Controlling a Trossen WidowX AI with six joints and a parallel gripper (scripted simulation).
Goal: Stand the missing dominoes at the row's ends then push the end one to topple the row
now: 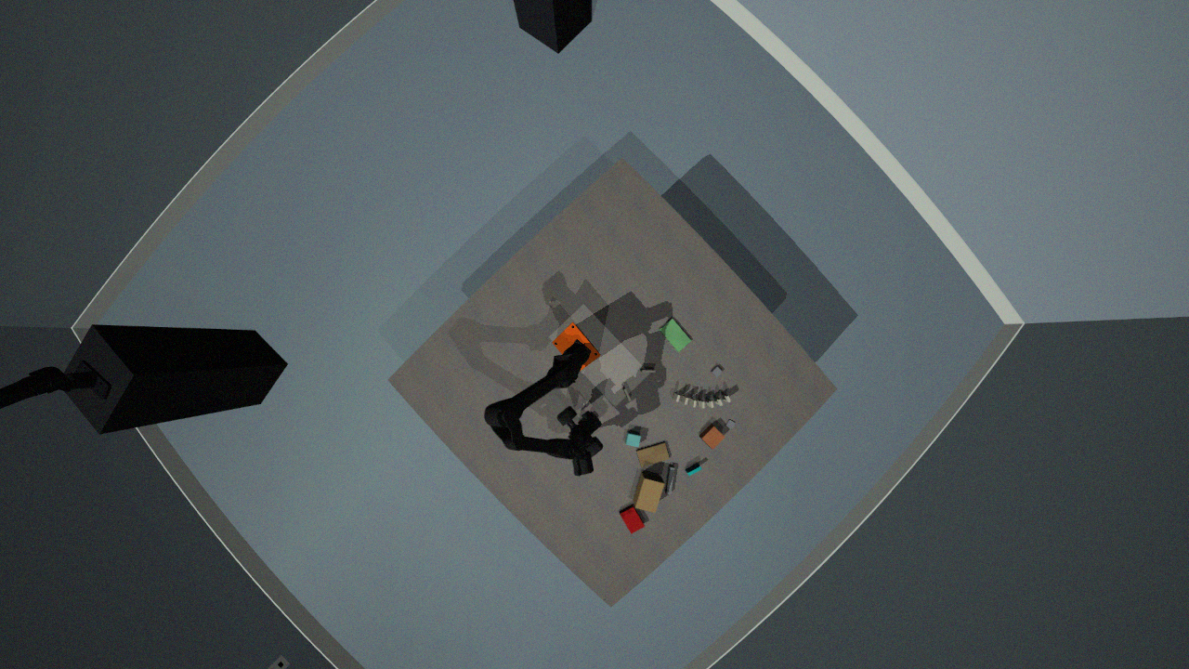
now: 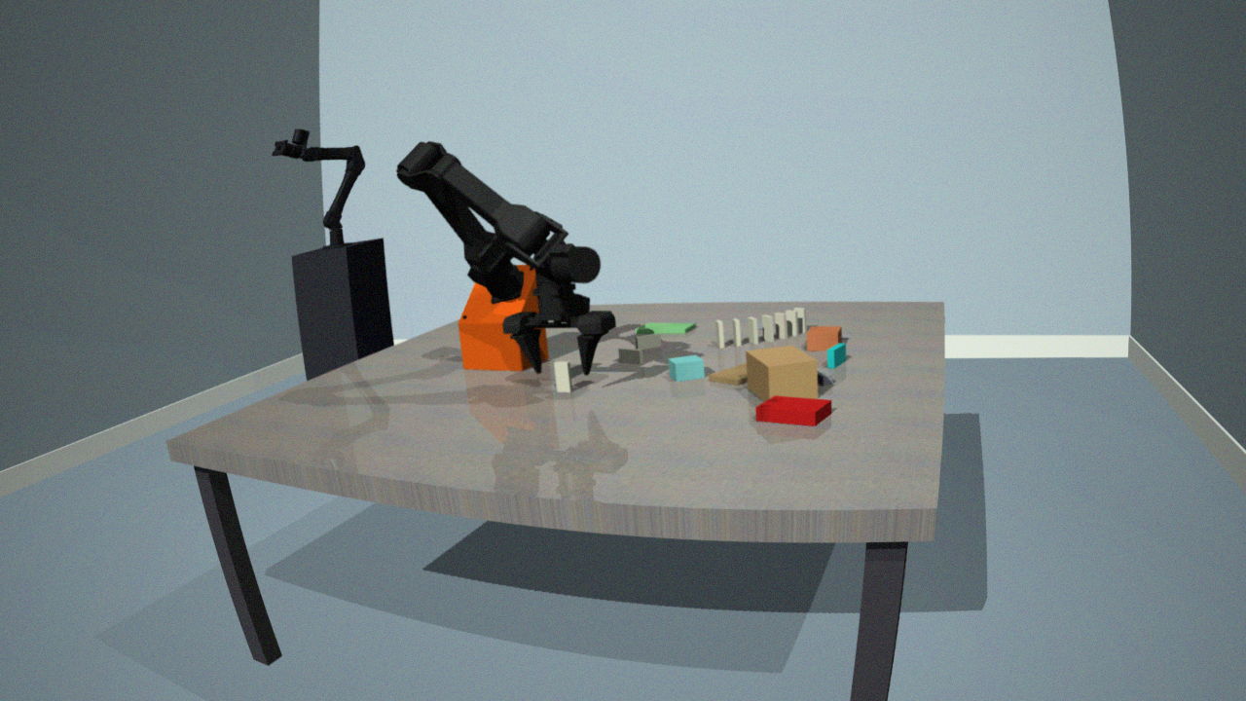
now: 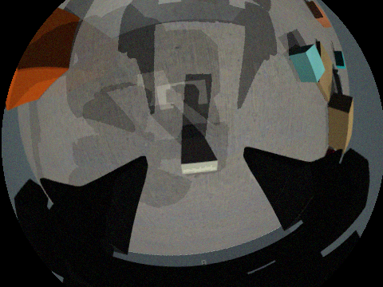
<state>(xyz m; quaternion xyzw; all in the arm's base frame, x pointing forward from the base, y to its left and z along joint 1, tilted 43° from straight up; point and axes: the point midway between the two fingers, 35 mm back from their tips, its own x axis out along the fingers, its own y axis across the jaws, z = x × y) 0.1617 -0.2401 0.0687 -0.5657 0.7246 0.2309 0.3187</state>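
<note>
My gripper [image 2: 563, 369] [image 3: 196, 156] is open and points down, low over the table. One cream domino [image 2: 563, 377] [image 3: 199, 167] stands upright between the spread fingers, with a gap on each side in the wrist view. A row of several cream dominoes [image 1: 704, 399] [image 2: 767, 327] stands in a slight curve farther off, away from the gripper. Two loose dominoes lie in the arm's shadow between the gripper and the row: a nearer domino [image 1: 629, 395] [image 2: 633, 355] and a farther domino [image 1: 647, 366] [image 2: 647, 341].
A teal block [image 1: 633, 439] [image 2: 686, 368] [image 3: 306, 64] lies between gripper and tan box [image 1: 649, 492] [image 2: 781, 375]. Near the box are a flat tan piece [image 1: 653, 452] and red block [image 1: 632, 519] [image 2: 792, 410]. An orange-brown block [image 1: 712, 437] [image 2: 823, 338] and green slab [image 1: 676, 334] [image 2: 669, 328] flank the row.
</note>
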